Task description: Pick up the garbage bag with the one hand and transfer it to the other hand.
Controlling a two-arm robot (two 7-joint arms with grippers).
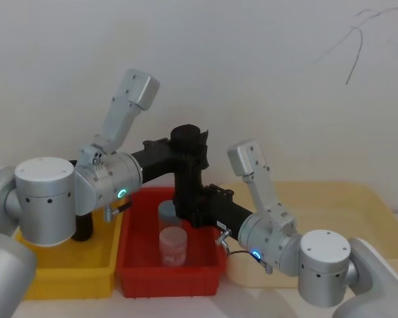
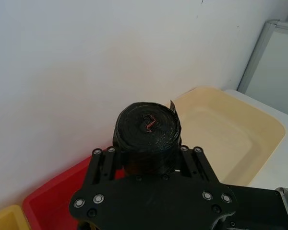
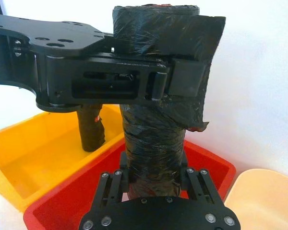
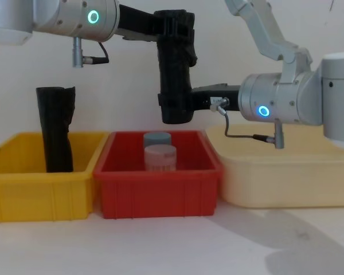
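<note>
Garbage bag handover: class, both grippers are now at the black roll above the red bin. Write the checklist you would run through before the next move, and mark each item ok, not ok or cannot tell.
1. Left gripper clamped on the garbage bag near its top: ok.
2. Right gripper placed around the bag's lower part: ok.
3. Right gripper's hold firm enough for the left to let go: cannot tell.
4. Bag held roughly upright between the two grippers: ok.
5. Bag's lower end hangs above the red bin and clear of the jars in it: ok.
</note>
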